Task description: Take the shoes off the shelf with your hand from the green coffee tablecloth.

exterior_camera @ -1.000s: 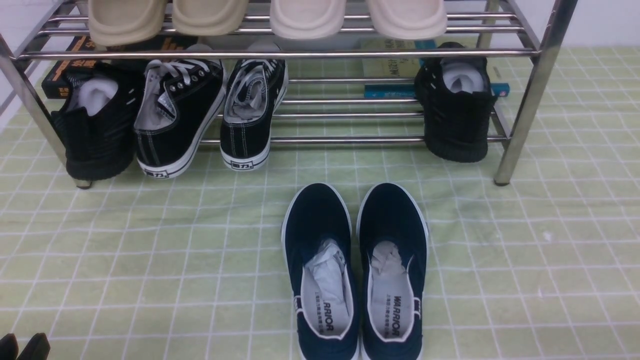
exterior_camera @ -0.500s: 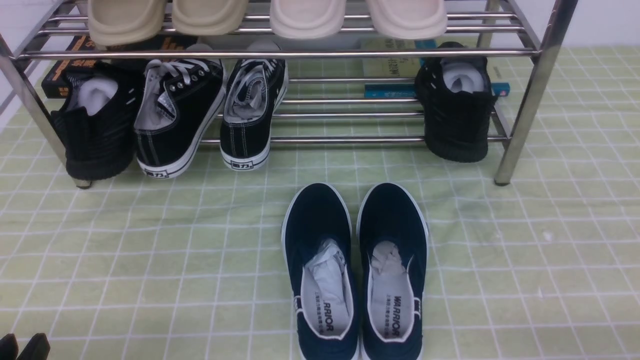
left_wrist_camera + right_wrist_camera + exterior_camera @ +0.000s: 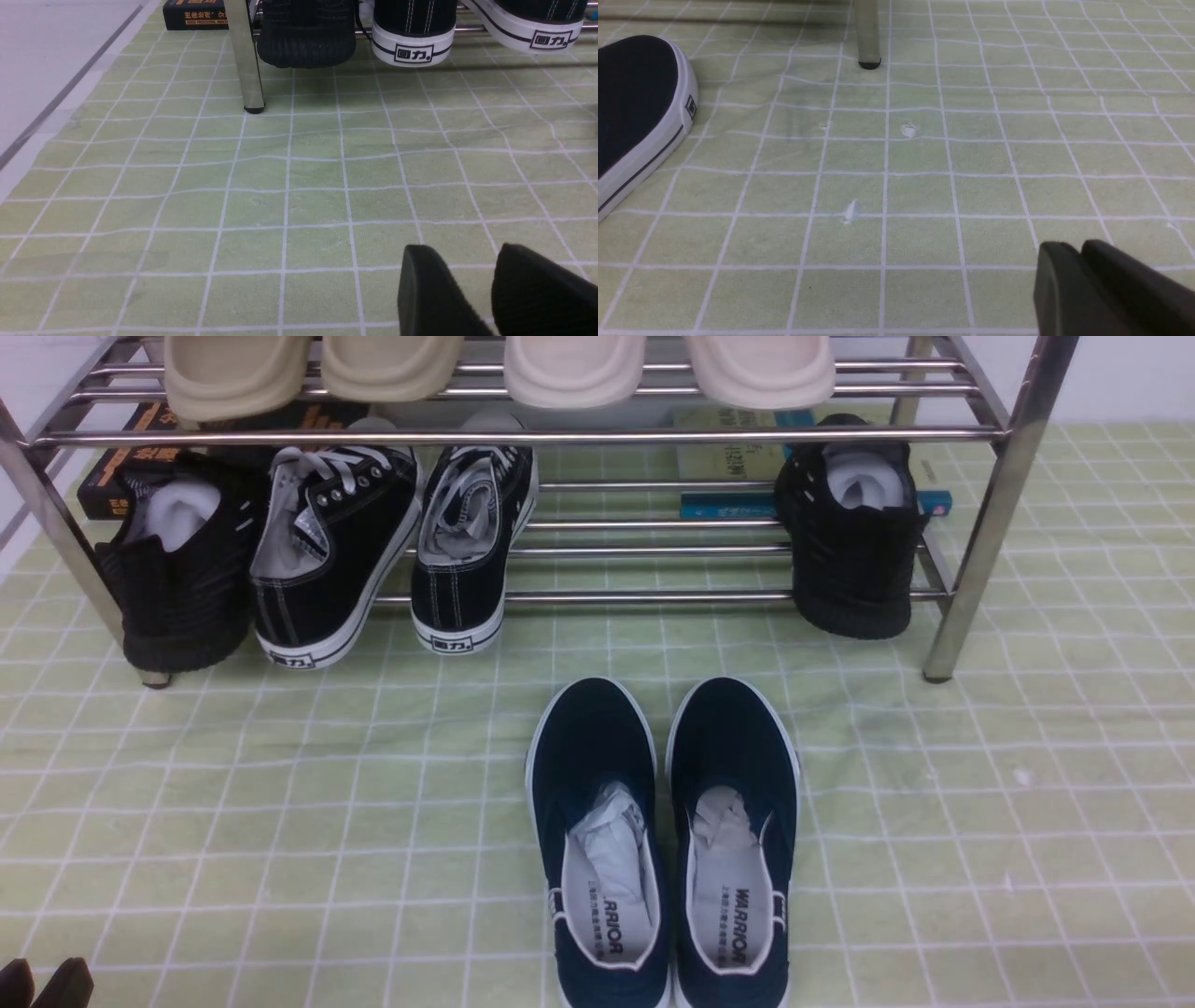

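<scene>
Front view crops the shoes (image 3: 663, 840) heels; left claw (image 3: 495, 289) parted, right claw (image 3: 1078, 280) clenched, both empty.

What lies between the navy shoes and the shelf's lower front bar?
Only bare tablecloth lies between the navy shoes and the shelf, as the front view shows.
</scene>
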You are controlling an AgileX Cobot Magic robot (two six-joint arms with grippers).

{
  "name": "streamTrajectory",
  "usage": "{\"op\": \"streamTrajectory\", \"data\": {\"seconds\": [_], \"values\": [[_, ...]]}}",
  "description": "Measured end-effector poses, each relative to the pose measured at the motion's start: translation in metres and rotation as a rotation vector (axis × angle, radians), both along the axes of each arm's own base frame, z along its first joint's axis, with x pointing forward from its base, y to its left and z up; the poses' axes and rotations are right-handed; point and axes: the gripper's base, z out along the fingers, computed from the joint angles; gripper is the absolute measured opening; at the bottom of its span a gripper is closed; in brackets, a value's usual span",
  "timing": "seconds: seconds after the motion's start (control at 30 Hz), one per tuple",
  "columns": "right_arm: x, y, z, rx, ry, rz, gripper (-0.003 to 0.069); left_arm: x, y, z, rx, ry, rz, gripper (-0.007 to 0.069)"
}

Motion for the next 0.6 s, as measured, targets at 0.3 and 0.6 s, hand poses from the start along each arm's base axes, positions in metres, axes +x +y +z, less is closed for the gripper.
{"op": "streamTrajectory", "data": {"seconds": [0.3,0.6], "values": [[0.0,0.0,0.0,0.0,0.0,0.0,0.0085,0.0,0.0,0.0,0.0,0.0,0.0,0.0242],[0.0,0.0,0.0,0.0,0.0,0.0,0.0092,0.0,0.0,0.0,0.0,0.0,0.0,0.0242]]}}
